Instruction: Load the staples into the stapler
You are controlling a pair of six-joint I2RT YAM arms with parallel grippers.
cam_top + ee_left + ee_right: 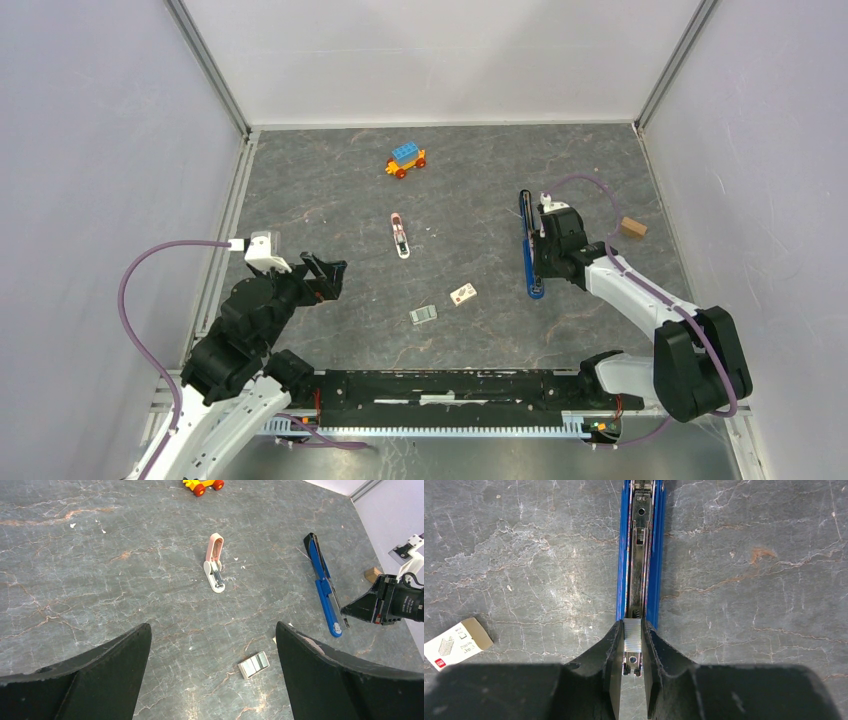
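Note:
The dark-blue stapler (526, 240) lies opened out flat at the right of the table, its black and silver rail (642, 545) facing up; it also shows in the left wrist view (322, 585). My right gripper (540, 265) is shut on a short silver strip of staples (632, 635), held right over the near end of the rail, between my fingertips (631, 630). My left gripper (330, 272) is open and empty above the table, well left of the stapler. A loose block of staples (253, 664) lies on the table to the right of that gripper.
A small pink-and-white stapler (400, 236) lies mid-table. A toy car (405, 160) with a blue top stands at the back. A small staple box (462, 293) lies near the loose staples (423, 314). A wooden block (632, 227) sits at the right.

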